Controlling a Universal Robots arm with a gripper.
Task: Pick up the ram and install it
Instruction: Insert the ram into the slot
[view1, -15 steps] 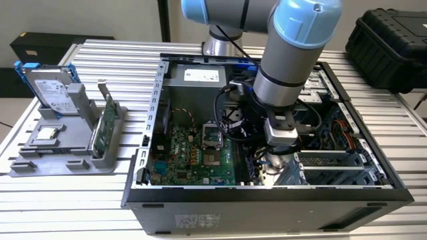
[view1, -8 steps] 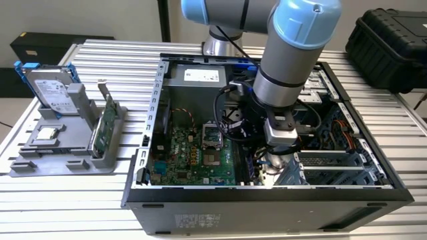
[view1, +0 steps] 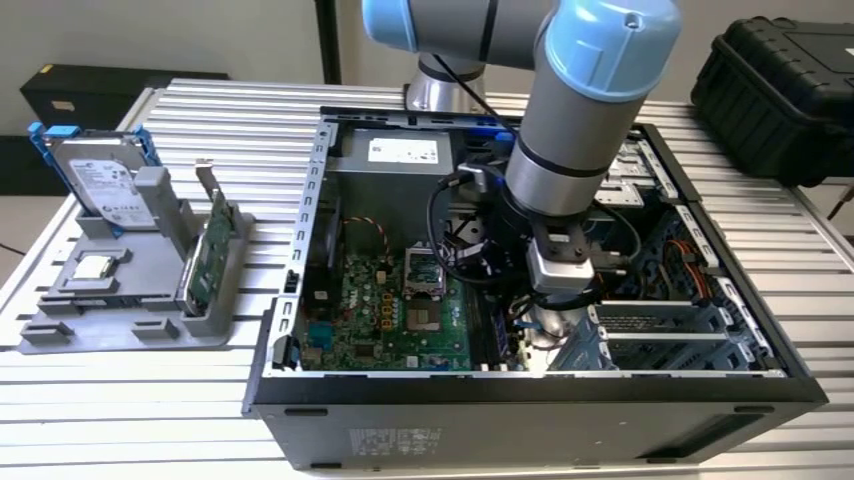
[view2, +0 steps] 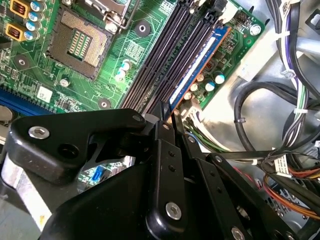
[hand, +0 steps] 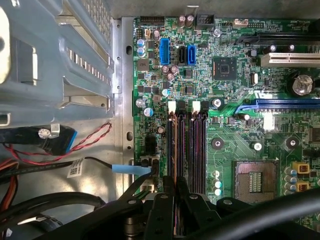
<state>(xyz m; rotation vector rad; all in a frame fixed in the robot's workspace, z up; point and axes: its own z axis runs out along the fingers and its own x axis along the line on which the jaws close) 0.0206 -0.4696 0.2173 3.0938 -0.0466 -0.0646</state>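
The ram (view2: 197, 65) is a long thin stick with a blue label. It stands on edge in the outermost of the motherboard's parallel memory slots (view2: 165, 55), on the side nearest the board's edge. In the first wrist view the ram (hand: 173, 145) shows edge-on in its slot beside the other dark memory slots (hand: 197, 145). My gripper (view2: 169, 116) has its black fingers close together on the near end of the stick, as the first wrist view also shows for the gripper (hand: 174, 181). In the exterior view the gripper (view1: 547, 325) reaches down into the open computer case (view1: 534, 395).
A bare CPU socket (view2: 75, 42) lies beside the slots. Bundled cables (view2: 280, 110) and a metal drive cage (hand: 60, 55) crowd the ram's side. Outside the case, a grey stand (view1: 120, 290) holds a hard drive (view1: 100, 180) and a green card (view1: 207, 255).
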